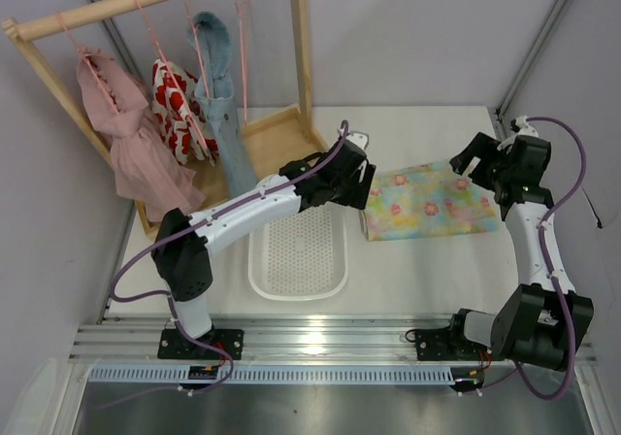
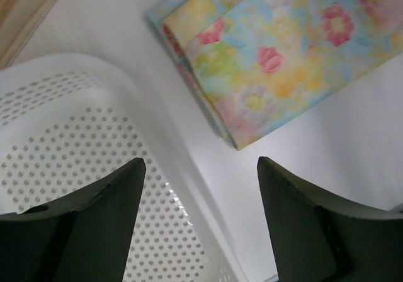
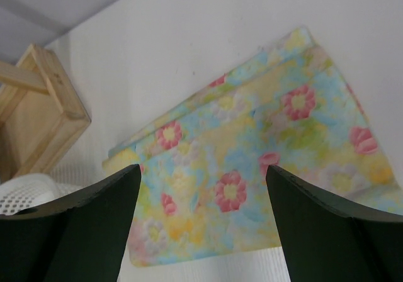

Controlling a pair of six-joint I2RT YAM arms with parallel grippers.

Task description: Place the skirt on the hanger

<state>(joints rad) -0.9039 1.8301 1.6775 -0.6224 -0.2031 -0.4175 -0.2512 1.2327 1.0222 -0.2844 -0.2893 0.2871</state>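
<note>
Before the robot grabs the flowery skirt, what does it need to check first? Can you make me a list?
1. Left pincer open and empty: ok.
2. Right pincer open and empty: ok.
3. Skirt lies folded flat on the table with nothing on top: ok.
4. Skirt apart from the white basket: ok, a strip of table shows between them.
5. Pink hanger on the rack is bare and ready: cannot tell, its wire is too thin to see well.
</note>
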